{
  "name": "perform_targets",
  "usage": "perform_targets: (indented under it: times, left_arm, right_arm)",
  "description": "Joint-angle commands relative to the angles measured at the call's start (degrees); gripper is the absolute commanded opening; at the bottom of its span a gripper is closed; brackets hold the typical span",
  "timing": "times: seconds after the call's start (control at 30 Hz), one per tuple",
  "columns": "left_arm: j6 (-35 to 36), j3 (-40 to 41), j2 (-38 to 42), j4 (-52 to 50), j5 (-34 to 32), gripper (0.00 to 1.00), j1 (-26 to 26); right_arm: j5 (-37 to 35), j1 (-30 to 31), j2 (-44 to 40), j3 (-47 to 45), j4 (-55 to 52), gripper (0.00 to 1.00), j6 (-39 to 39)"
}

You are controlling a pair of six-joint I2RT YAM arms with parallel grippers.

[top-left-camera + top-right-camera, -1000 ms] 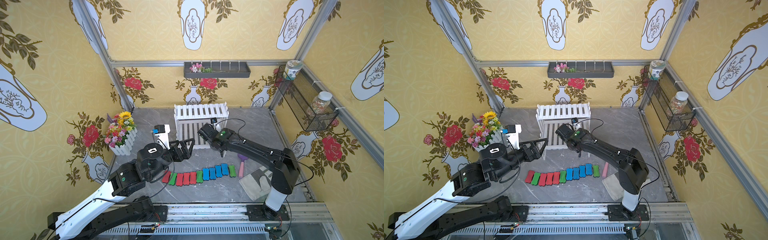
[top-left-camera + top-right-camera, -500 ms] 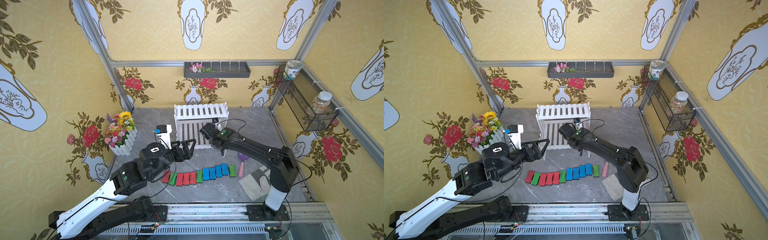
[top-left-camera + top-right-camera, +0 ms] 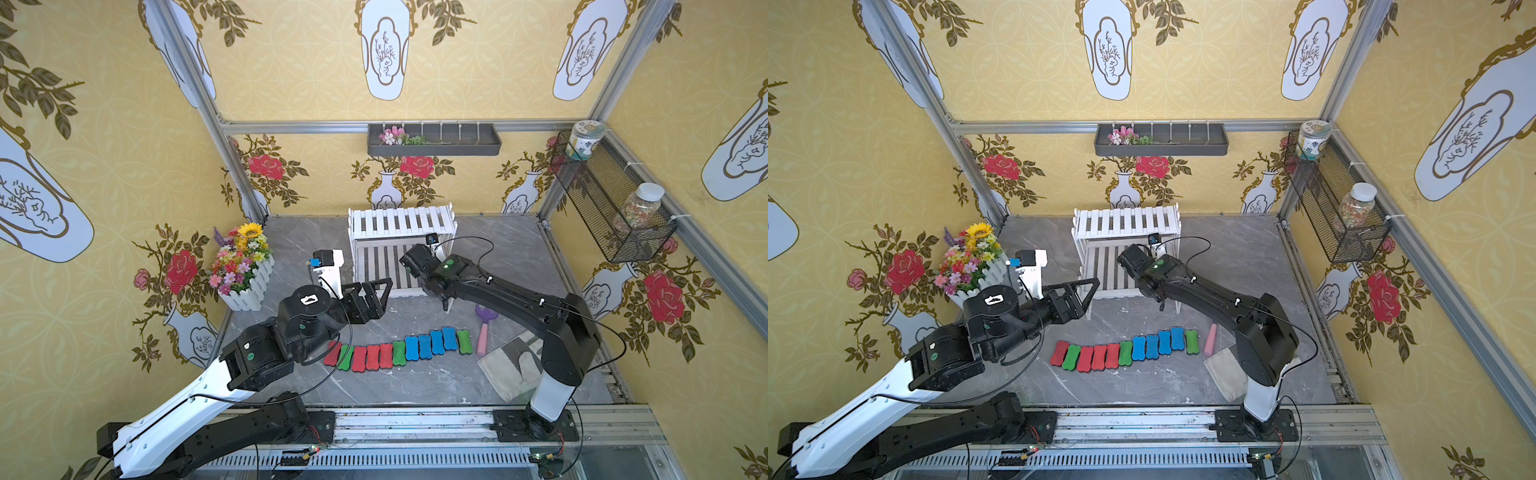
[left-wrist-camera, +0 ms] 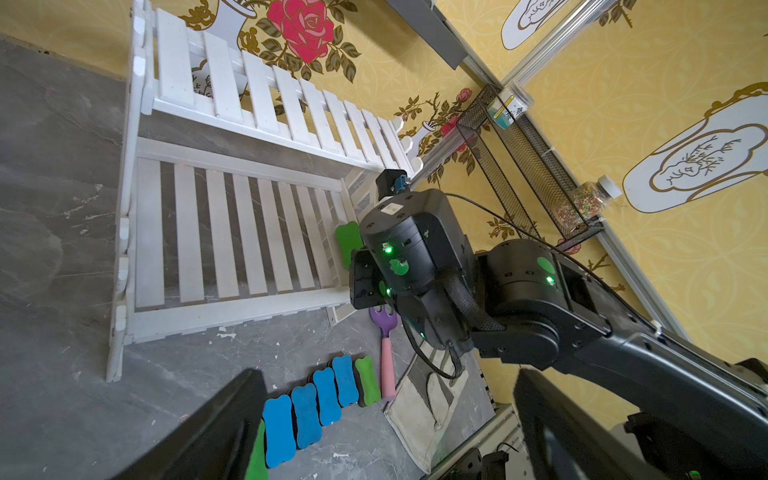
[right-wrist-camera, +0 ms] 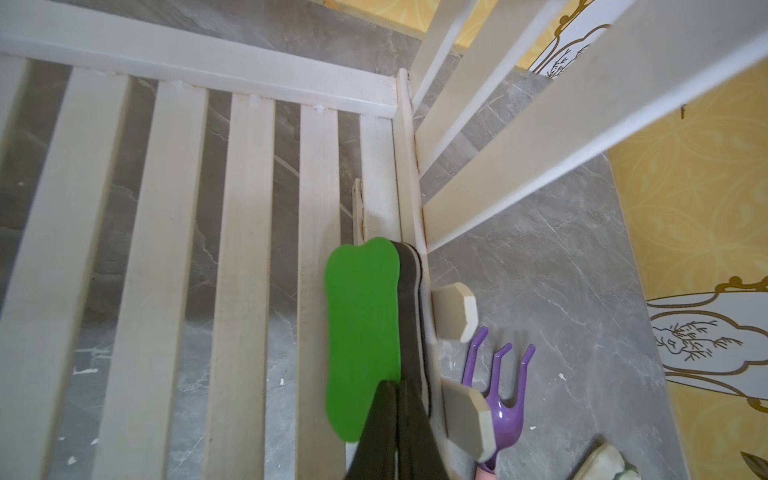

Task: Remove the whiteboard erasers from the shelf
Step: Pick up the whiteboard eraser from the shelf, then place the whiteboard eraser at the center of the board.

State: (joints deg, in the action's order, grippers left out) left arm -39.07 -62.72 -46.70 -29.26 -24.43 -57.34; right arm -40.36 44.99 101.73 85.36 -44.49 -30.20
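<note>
My right claw [image 5: 394, 419], half open a moment ago, is now narrow, gripping the green eraser [image 5: 361, 332] that stands on edge at the end rail of the shelf's [image 5: 245, 208] lower tier. Judgement: last eraser secured, lift-out possible. Left claw [image 3: 382, 297] is wide.

The floor [image 3: 498, 257] is grey stone with white lines. The white shelf [image 3: 401, 220] stands on it, near the back wall. It has two steps made of slats. One green eraser [image 5: 361, 332] sits on the low step, at the end by the side rail, tipped up on its edge.

A row of erasers [image 3: 399, 351] lies on the floor in front of the shelf, side by side: four red, three green, four blue. Just beside the row is a toy rake [image 3: 484, 328] with a pink handle. Next to that lies a pale mitt [image 3: 511, 365]. A flower box [image 3: 245, 270] stands by the side wall.
</note>
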Motion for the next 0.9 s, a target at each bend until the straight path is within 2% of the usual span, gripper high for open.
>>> perform_targets:
  times: [0.0, 0.23, 0.5, 0.67, 0.77, 0.87]
  left_arm:
    - [0.1, 0.0, 0.3, -0.3, -0.4, 1.00, 0.0]
    - [0.1, -0.3, 0.6, -0.5, -1.0, 1.00, -0.1]
    - [0.2, -0.7, 1.0, -1.7, -2.5, 0.99, 0.0]
    - [-0.3, -0.4, 2.2, -2.8, -4.0, 1.00, 0.0]
    - [-0.6, 0.3, 3.5, -2.7, -4.6, 1.00, 0.0]
    - [-1.0, 0.5, 4.2, -3.1, -4.6, 1.00, 0.1]
  right_arm:
    - [0.9, 0.6, -1.4, 0.7, 2.3, 0.00, 0.0]
    - [5.2, 1.6, -6.0, -0.7, 4.5, 0.00, -2.8]
    - [16.9, 3.5, -18.1, -13.5, 15.2, 0.00, -13.2]
    - [18.5, 11.2, -25.8, -22.4, 17.0, 0.00, -21.2]
    - [16.5, 17.3, -30.2, -28.8, 17.7, 0.00, -28.1]
    - [11.6, 24.5, -34.2, -35.4, 18.2, 0.00, -35.1]
